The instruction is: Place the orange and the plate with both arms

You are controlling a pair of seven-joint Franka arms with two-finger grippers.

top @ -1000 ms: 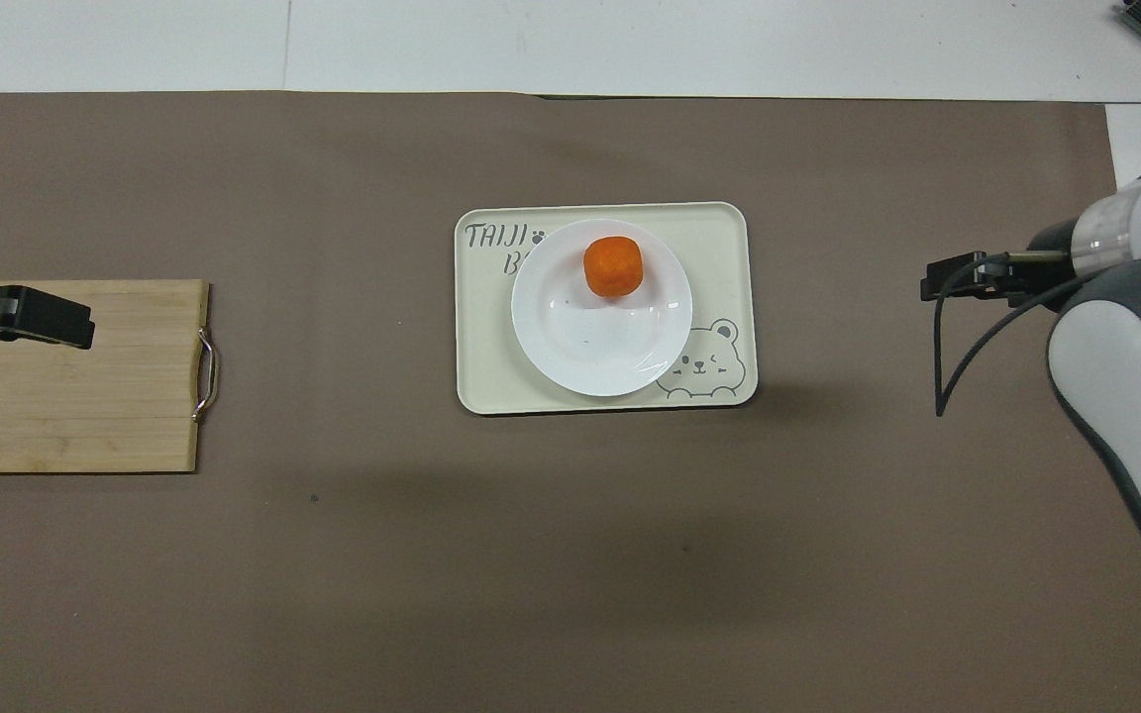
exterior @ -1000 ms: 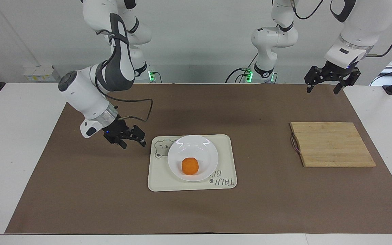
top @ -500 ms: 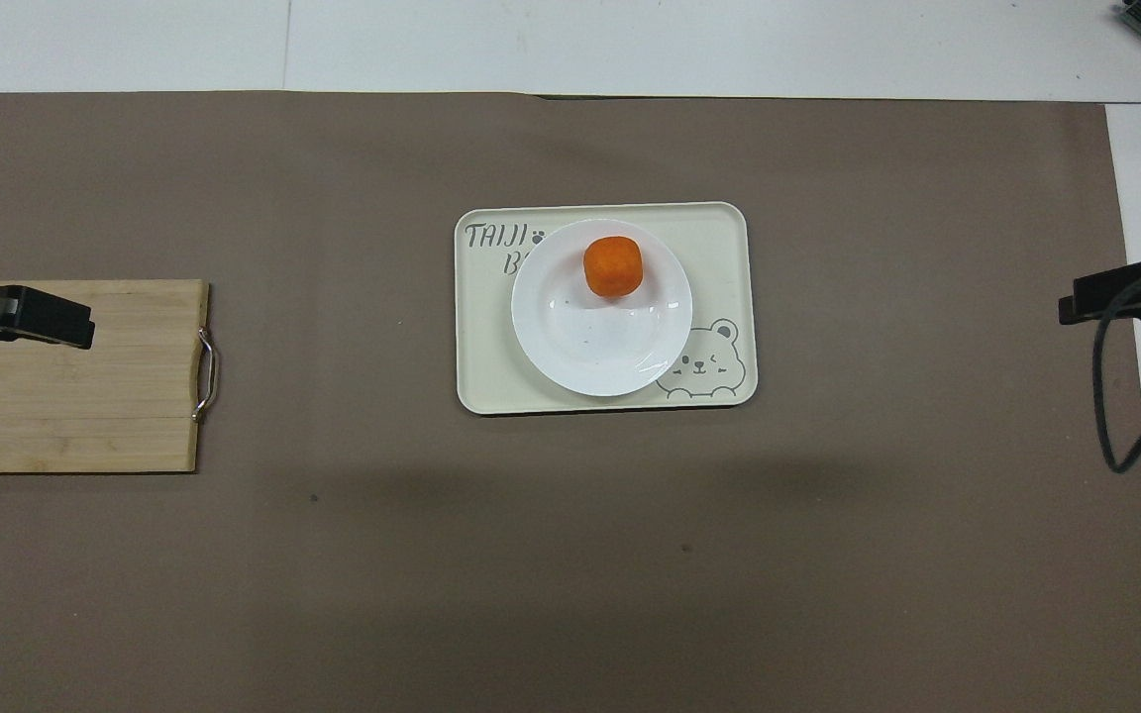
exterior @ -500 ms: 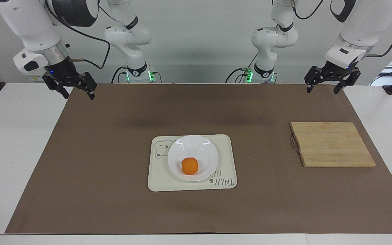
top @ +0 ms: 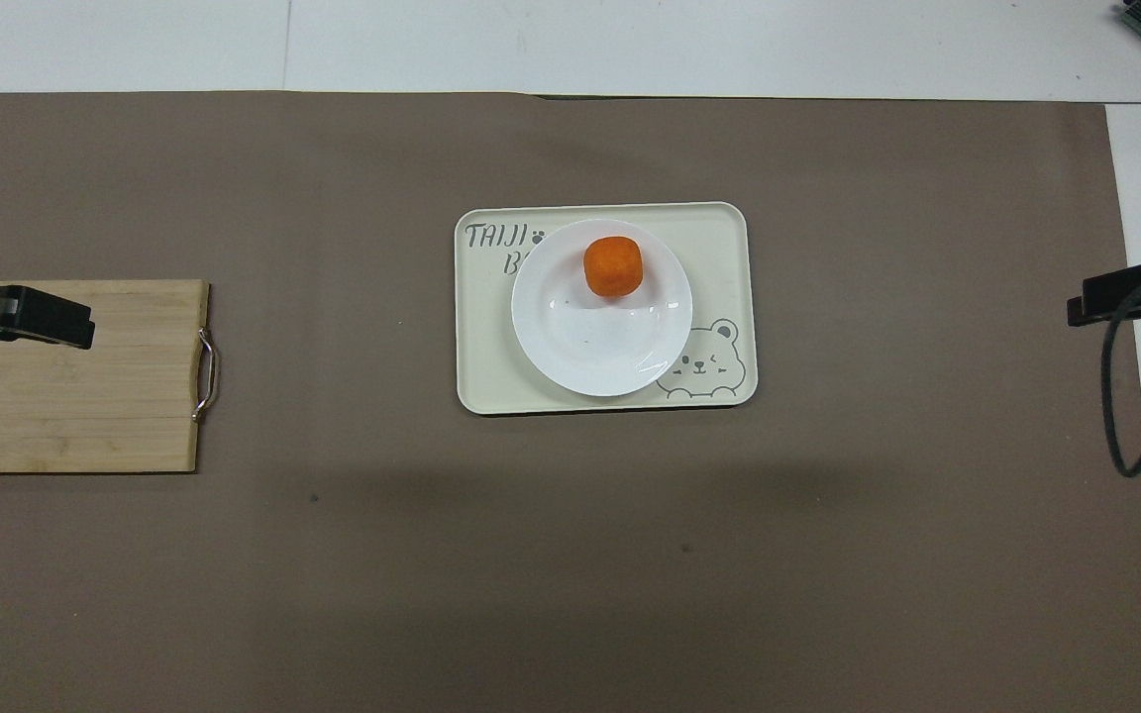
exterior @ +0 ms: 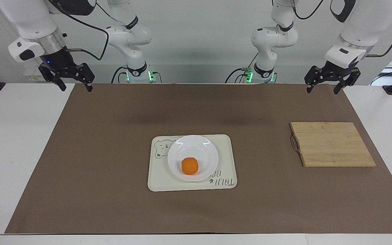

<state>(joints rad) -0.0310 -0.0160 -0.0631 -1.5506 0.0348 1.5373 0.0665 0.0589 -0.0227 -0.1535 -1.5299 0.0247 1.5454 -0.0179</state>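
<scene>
Right arm's the only thing that changed: a second ago the right gripper (exterior: 66, 78) was well above the table, off to the tray's side, and now it's pulled all the way up and hangs over the middle of the mat's (exterior: 114, 190) edge at the right arm's end of the table. Everything else sits exactly where it was.

The left gripper (exterior: 332, 81) waits over the middle of the opposite edge of the mat, fingers spread open, holding nothing. Right one's fingers are spread too, also empty.

The orange (exterior: 190, 166) sits in the plate (exterior: 202, 148), off centre, on the part of the dish farther from the robots. The plate rests on the cream bear tray, pretty much mid-table. So to me the job looks done, both things placed and both arms backed off.

If anything did need another go, here's the geometry that matters: the plate and orange lie about midway between the two grippers, about as far out from the robots as both, so neither arm has a real advantage. The orange is round, so no long axis to line up with. The plate's rim is the only thing to grab, and I'd guess a glossy dish is slippery.

The wooden cutting board (exterior: 332, 144) lies bare toward the left arm's end.
</scene>
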